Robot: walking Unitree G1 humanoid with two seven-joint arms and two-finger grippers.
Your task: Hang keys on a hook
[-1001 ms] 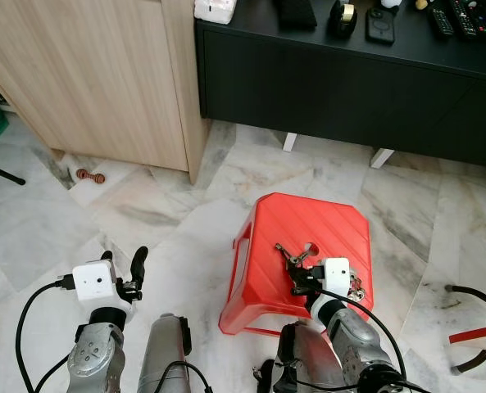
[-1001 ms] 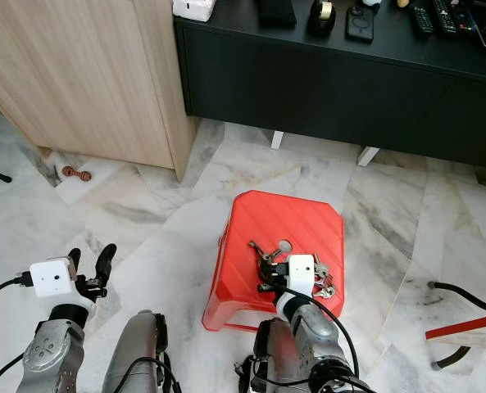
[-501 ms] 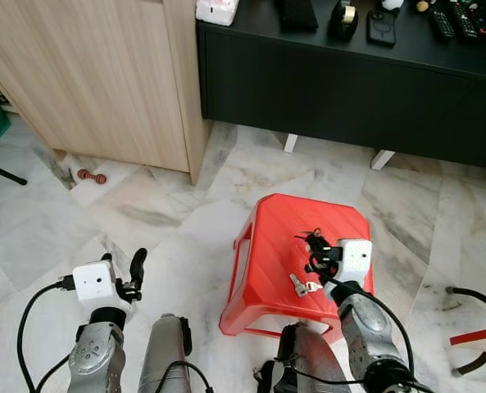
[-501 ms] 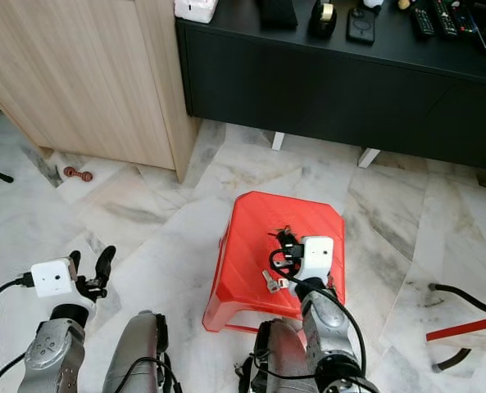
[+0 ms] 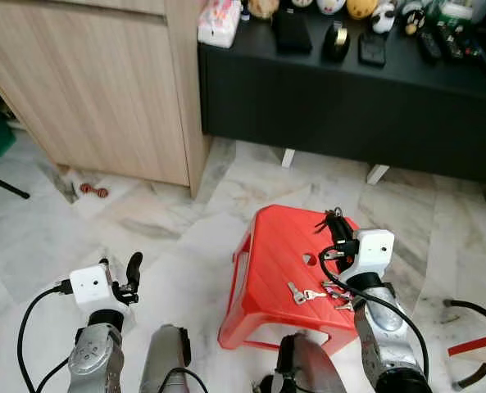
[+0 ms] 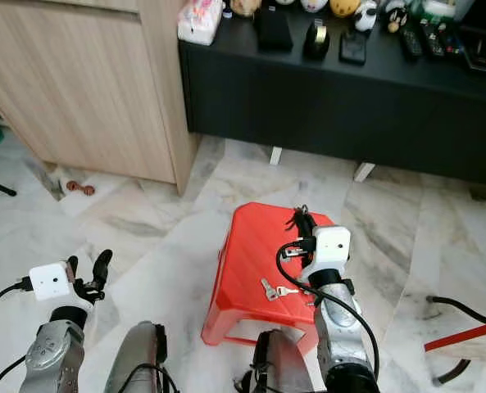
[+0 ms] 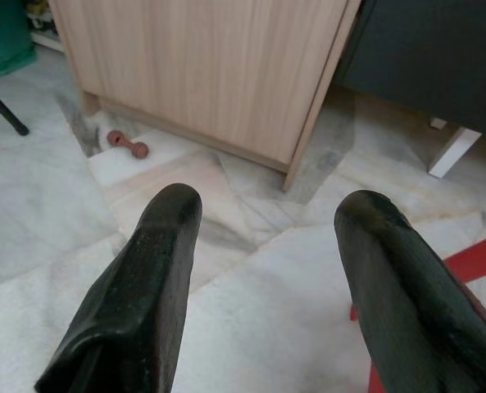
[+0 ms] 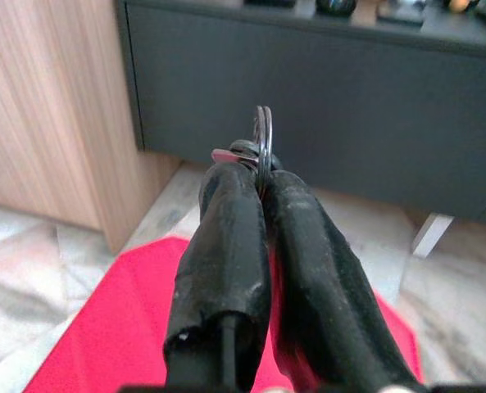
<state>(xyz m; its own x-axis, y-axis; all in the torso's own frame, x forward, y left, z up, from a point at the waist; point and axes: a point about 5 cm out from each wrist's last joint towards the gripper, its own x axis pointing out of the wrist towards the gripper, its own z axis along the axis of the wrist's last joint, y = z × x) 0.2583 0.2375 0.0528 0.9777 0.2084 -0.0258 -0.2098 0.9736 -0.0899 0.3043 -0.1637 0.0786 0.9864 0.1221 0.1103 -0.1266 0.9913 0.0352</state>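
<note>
The silver metal key ring (image 8: 262, 139) is pinched tight by the right end effector (image 5: 334, 225); hanging is not done.

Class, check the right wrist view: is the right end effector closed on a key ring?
Yes: the right end effector has its two black fingers pressed together, pinching the key ring over the red stool.
</note>
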